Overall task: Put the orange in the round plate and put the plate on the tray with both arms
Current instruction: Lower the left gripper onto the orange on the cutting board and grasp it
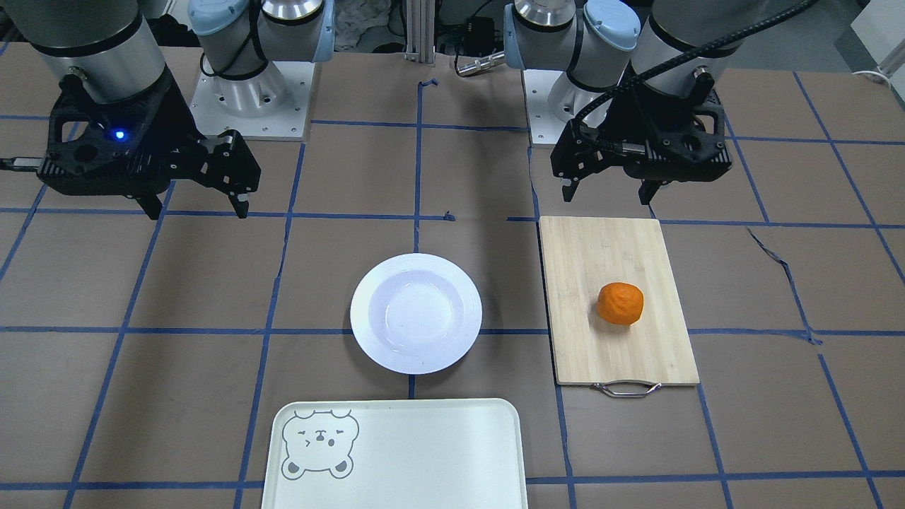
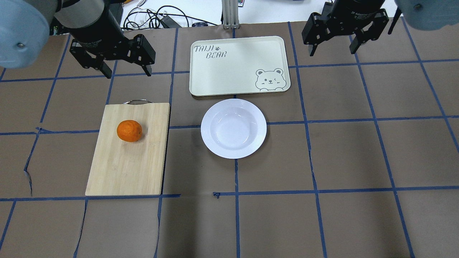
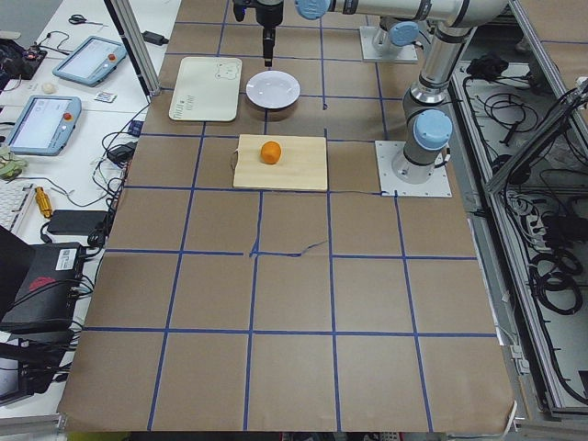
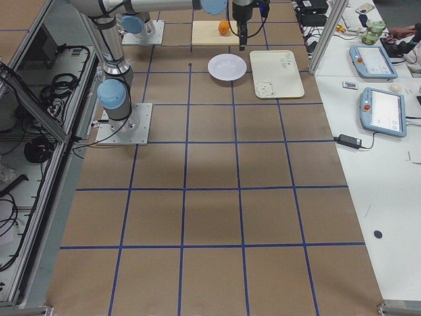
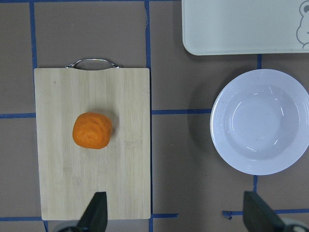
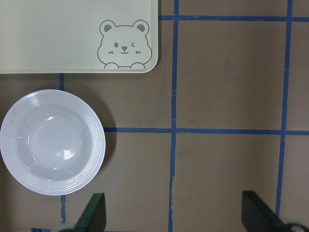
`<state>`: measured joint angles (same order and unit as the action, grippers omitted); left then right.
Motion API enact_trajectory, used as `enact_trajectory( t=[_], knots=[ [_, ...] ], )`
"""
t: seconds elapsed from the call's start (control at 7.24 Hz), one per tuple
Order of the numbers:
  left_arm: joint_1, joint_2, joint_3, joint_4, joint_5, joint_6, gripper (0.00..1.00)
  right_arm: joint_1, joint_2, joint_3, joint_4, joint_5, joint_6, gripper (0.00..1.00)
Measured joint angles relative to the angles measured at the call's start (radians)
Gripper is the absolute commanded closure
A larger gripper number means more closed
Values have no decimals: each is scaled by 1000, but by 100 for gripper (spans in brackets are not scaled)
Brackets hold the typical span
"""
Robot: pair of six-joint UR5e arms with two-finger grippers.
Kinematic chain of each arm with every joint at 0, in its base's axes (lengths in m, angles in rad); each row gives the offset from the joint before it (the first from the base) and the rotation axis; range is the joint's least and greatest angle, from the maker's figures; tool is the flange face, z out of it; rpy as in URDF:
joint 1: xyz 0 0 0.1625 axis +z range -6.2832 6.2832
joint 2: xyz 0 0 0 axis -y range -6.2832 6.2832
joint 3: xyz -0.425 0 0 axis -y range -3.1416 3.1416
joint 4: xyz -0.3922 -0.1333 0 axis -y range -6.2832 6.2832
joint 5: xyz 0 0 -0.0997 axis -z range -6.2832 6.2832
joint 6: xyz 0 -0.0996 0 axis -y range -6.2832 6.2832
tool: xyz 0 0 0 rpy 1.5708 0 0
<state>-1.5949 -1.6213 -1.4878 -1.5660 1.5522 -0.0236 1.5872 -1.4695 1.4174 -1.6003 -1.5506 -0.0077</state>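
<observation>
Left wrist-mounted view: the orange (image 5: 92, 130) (probably light, firm, roll-prone) sits ahead of the wide-open, empty left gripper (image 5: 177, 207), best pinched across its middle.

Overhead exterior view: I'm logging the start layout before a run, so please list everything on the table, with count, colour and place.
orange: one, bright orange, on the cutting board's far half
cutting board: one, pale wood with a metal handle, on the robot's left side
round plate: one, glossy white, empty, mid-table, close to the tray but not touching it
tray: one, pale cream with a grey bear face, empty, far centre
table: one, brown with blue tape grid lines
left gripper: one, black, open, empty, beyond the cutting board's handle
right gripper: one, black, open, empty, right of the tray
</observation>
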Motion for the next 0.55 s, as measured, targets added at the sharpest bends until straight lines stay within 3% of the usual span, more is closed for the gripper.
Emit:
enact_trajectory(
  t=[0.55],
  knots=[
    [63, -77, -130, 64, 57, 62, 0, 0, 0, 0, -1, 0, 0, 0]
  ],
)
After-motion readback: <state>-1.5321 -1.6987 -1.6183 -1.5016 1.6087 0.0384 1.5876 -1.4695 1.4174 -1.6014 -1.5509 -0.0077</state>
